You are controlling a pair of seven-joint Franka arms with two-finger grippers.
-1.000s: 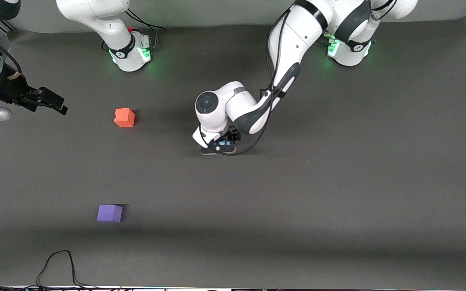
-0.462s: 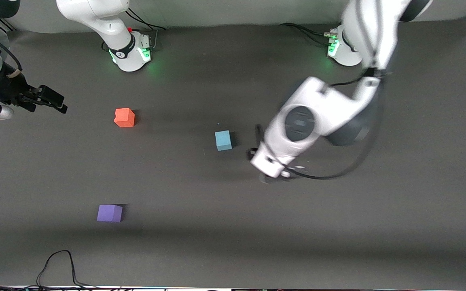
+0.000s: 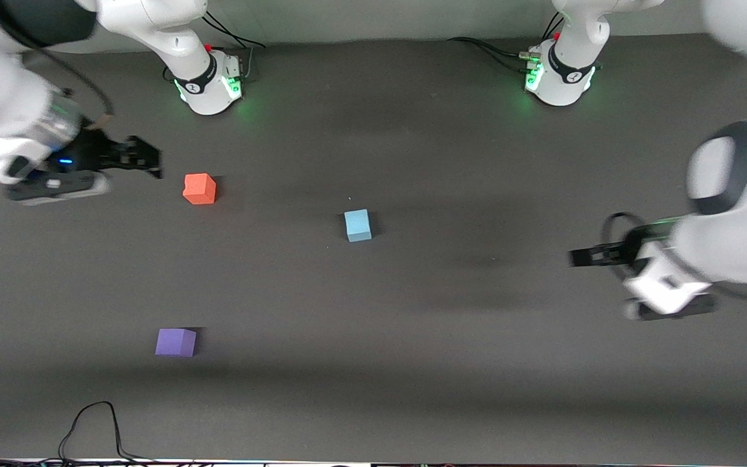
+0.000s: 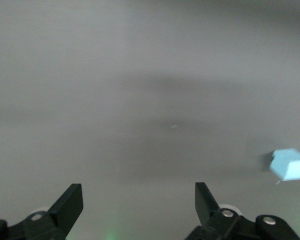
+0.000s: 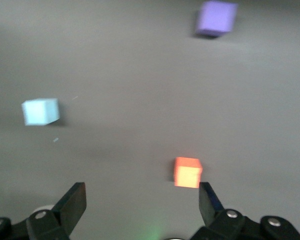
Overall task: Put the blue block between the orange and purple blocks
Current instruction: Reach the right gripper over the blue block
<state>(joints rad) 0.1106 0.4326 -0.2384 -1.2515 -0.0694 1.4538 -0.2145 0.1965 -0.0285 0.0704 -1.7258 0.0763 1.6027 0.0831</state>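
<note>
Blue block point(image 3: 358, 225) sits mid-frame, free, w/ orange block point(image 3: 199, 189) upper left, purple block point(image 3: 176, 342) lower left. Left gripper point(image 3: 578, 257) at frame's right edge and right gripper point(image 3: 151, 163) by orange, both wide, empty. Step: pickup pending; next needs a grasp on orange.

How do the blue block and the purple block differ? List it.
The blue block is light sky-blue; the purple block is violet. The blue block sits mid-table, toward the left arm's end; the purple block lies nearer the front camera, toward the right arm's end. Both are same-sized matte cubes resting free on the table.
</note>
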